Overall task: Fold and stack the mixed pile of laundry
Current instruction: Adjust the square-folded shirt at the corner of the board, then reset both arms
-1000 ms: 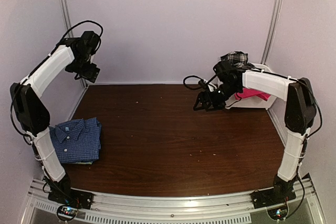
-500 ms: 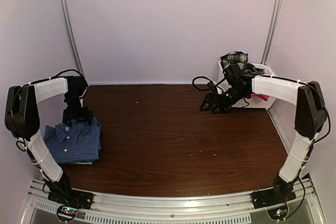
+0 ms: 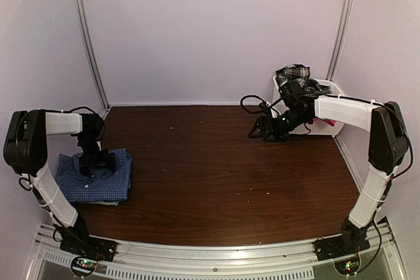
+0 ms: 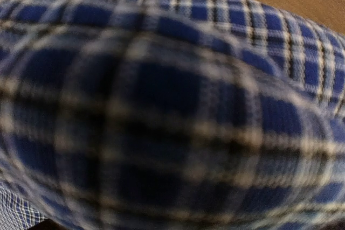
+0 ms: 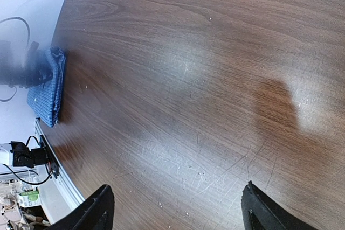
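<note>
From above, the left gripper (image 3: 98, 160) sits low on the folded blue check shirt (image 3: 108, 181) at the table's (image 3: 216, 168) left edge, jaws wide. It seems to press on the cloth. The right gripper (image 3: 262, 129) hangs over bare wood beside the white basket (image 3: 331, 88), which holds a plaid piece (image 3: 293, 72) and a pink piece (image 3: 330, 122).

The left wrist camera shows mostly blurred blue check cloth (image 4: 172, 106).

The right wrist camera shows both fingers (image 5: 99, 208) spread wide with nothing between them, and the shirt far off.

Overhead plus two wrist views; common shirt (image 3: 105, 185)
</note>
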